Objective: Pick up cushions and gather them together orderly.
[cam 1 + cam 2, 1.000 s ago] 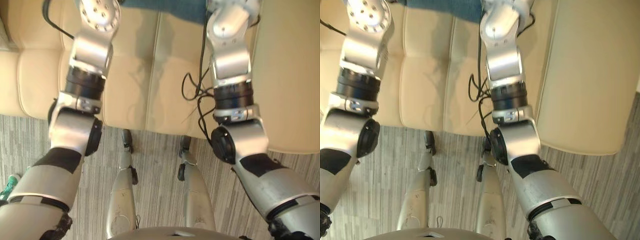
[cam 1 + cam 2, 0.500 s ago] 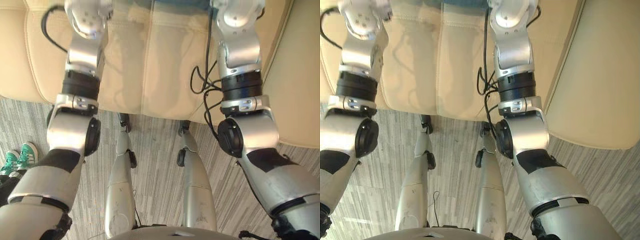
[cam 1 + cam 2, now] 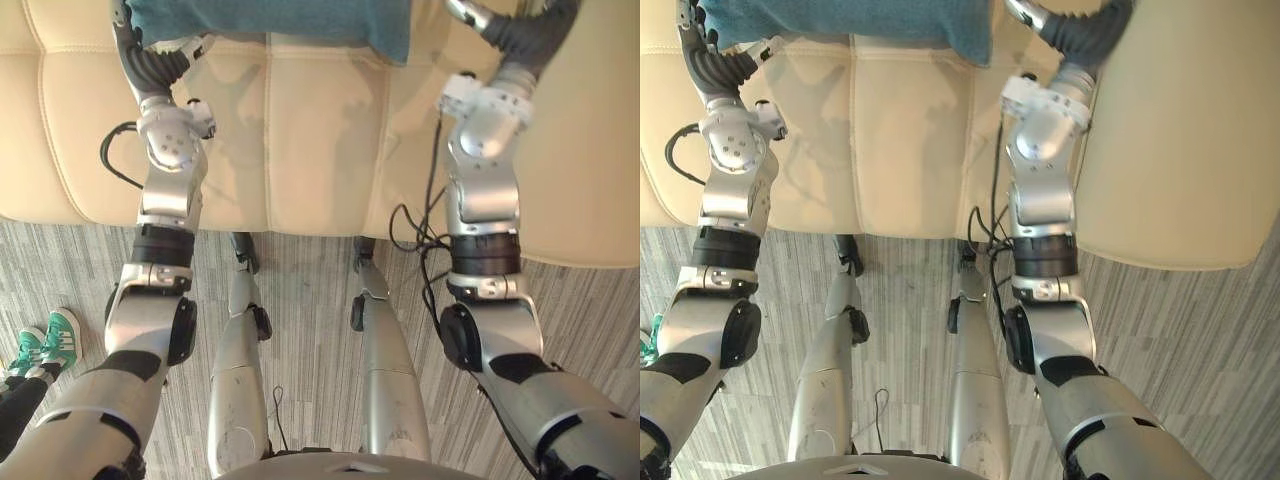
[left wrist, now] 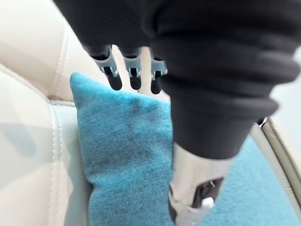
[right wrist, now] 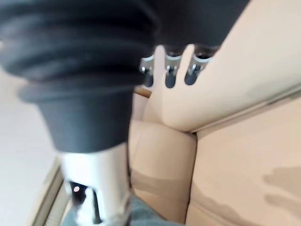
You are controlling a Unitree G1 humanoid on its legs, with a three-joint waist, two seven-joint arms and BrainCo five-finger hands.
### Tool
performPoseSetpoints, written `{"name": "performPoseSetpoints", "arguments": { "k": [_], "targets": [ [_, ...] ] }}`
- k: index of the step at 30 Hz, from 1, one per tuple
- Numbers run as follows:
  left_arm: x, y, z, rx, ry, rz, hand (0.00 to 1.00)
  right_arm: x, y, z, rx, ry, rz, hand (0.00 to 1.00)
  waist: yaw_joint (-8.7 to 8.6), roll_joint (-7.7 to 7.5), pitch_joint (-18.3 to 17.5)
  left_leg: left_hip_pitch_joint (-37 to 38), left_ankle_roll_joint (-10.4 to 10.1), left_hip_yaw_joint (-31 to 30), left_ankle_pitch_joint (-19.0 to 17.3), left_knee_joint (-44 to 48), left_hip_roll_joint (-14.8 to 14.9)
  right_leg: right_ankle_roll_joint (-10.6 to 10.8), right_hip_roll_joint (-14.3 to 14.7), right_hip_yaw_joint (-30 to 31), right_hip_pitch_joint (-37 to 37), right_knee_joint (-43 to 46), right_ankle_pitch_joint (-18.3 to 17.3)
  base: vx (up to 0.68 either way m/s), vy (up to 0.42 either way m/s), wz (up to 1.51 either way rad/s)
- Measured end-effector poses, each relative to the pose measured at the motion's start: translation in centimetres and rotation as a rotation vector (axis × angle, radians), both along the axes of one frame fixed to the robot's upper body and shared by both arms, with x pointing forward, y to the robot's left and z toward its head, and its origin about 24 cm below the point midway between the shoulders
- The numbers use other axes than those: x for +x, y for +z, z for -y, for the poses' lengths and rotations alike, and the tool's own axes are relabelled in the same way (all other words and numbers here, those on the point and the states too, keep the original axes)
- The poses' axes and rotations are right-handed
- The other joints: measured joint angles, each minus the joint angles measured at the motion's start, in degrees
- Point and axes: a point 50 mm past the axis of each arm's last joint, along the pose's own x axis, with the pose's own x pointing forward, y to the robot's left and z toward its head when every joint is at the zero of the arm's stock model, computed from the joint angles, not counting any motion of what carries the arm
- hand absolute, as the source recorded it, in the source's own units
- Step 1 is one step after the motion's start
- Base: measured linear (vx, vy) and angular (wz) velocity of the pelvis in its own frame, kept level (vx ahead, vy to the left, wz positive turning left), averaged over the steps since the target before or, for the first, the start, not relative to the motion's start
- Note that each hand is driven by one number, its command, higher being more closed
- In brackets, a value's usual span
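1. Cushion (image 3: 270, 20), blue, lies on the cream sofa (image 3: 320, 150).
2. My left hand (image 4: 133, 70) is just by it, fingers straight, holding nothing.
3. My right hand (image 5: 171, 70) is near the sofa arm (image 3: 1180, 130), fingers straight too.

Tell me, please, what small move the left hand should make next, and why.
Probably draw the left hand back from the cushion and keep its fingers open: they are straight, gripping nothing, with the cushion lying on the sofa just past them. The right hand is open too.
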Motion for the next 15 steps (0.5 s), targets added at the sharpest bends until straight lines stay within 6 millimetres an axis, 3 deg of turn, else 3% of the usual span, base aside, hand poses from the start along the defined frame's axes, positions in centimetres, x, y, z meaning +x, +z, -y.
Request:
{"name": "performPoseSetpoints", "arguments": {
  "k": [3, 4, 5, 7, 8, 9, 10, 11, 12, 13, 14, 15],
  "targets": [
    [-1.1, -3.1, -0.9, 0.012, 0.003, -0.048, 0.00, -1.0, -2.7, 1.1, -0.013, -0.015, -0.048, 0.00, 0.03, -0.01, 0.00, 1.56, -0.16, -0.01, -3.24, 2.61, 0.32, 0.28, 0.23, 0.44, 1.56, 1.80, -1.18, -0.05, -0.054, -0.09],
    [-2.0, -5.6, -1.7, -0.002, 0.013, -0.096, 0.00, -2.0, -4.7, 1.9, -0.024, -0.028, -0.085, 0.00, 0.15, -0.02, 0.01, 2.48, -0.33, -0.16, -4.38, 4.19, 0.38, 0.16, 0.09, 0.47, 2.86, 2.78, -1.83, -0.04, -0.043, 0.05],
    [-2.4, -6.6, -2.1, -0.016, 0.023, -0.121, 0.00, -2.3, -5.5, 2.0, -0.029, -0.031, -0.103, 0.00, 0.18, -0.02, 0.01, 2.93, -0.05, -0.33, -4.91, 4.62, 0.42, 0.02, 0.06, 0.43, 3.46, 3.02, -2.19, -0.03, -0.045, 0.09],
    [-4.3, -11.6, -3.6, -0.088, 0.055, -0.249, 0.00, -3.5, -10.0, 2.9, -0.060, -0.027, -0.249, 0.00, 0.55, -0.02, 0.01, 6.16, -0.03, -0.94, -6.39, 5.89, 0.46, -0.07, -0.08, 0.10, 7.10, 4.14, -3.97, -0.01, -0.040, 0.11],
    [-4.9, -12.9, -3.9, -0.100, 0.060, -0.289, 0.00, -3.8, -11.1, 2.9, -0.065, -0.020, -0.290, 0.00, 0.59, -0.02, 0.00, 6.99, 0.08, -1.13, -6.68, 6.07, 0.48, -0.09, -0.10, -0.06, 8.09, 4.14, -4.12, 0.00, -0.034, 0.12],
    [-6.6, -16.3, -4.4, -0.130, 0.075, -0.389, 0.00, -4.6, -14.0, 2.9, -0.070, 0.005, -0.392, 0.00, 0.57, -0.02, -0.01, 9.05, 0.00, -1.60, -7.43, 6.69, 0.63, -0.15, -0.17, -0.67, 10.76, 4.03, -4.74, 0.00, -0.026, 0.11],
    [-7.8, -18.4, -4.4, -0.157, 0.071, -0.454, 0.00, -5.2, -15.9, 2.7, -0.072, 0.030, -0.467, 0.00, 0.63, -0.02, -0.02, 10.43, -0.26, -1.79, -8.15, 7.06, 0.69, -0.22, -0.23, -1.01, 12.50, 3.64, -5.06, 0.01, -0.025, 0.11],
    [-8.5, -19.6, -4.4, -0.179, 0.061, -0.491, 0.00, -5.6, -17.1, 2.6, -0.079, 0.051, -0.513, 0.00, 0.82, -0.02, -0.08, 11.23, -0.07, -1.85, -8.26, 7.29, 0.70, -0.27, -0.24, -1.06, 13.53, 3.48, -5.04, 0.03, -0.014, 0.04],
    [-10.2, -22.2, -4.2, -0.220, 0.051, -0.578, 0.00, -6.3, -19.9, 2.2, -0.069, 0.094, -0.621, 0.00, 1.09, -0.15, -0.16, 13.47, -0.27, -1.78, -9.02, 7.75, 0.69, -0.39, -0.32, -1.04, 16.17, 3.29, -4.97, 0.05, -0.004, -0.02],
    [-10.7, -23.0, -4.1, -0.232, 0.048, -0.605, 0.00, -6.4, -20.7, 2.1, -0.062, 0.106, -0.653, 0.00, 1.25, -0.15, -0.16, 14.42, -0.42, -1.75, -9.29, 7.81, 0.69, -0.35, -0.33, -1.03, 17.24, 3.00, -4.99, 0.08, 0.007, -0.05],
    [-11.9, -25.1, -3.8, -0.265, 0.038, -0.686, 0.00, -7.0, -23.4, 1.9, -0.036, 0.135, -0.764, 0.00, 1.45, -0.16, -0.25, 17.41, -0.29, -1.73, -10.08, 8.32, 0.68, -0.15, -0.43, -1.10, 20.79, 2.05, -5.11, 0.07, 0.009, -0.03],
    [-12.3, -25.9, -3.7, -0.272, 0.034, -0.715, 0.00, -7.2, -24.4, 1.8, -0.024, 0.143, -0.804, 0.00, 1.42, -0.19, -0.46, 18.39, -0.27, -1.75, -10.42, 8.48, 0.68, -0.07, -0.46, -1.19, 22.07, 1.77, -5.17, 0.08, 0.014, -0.02]
  ]
}}
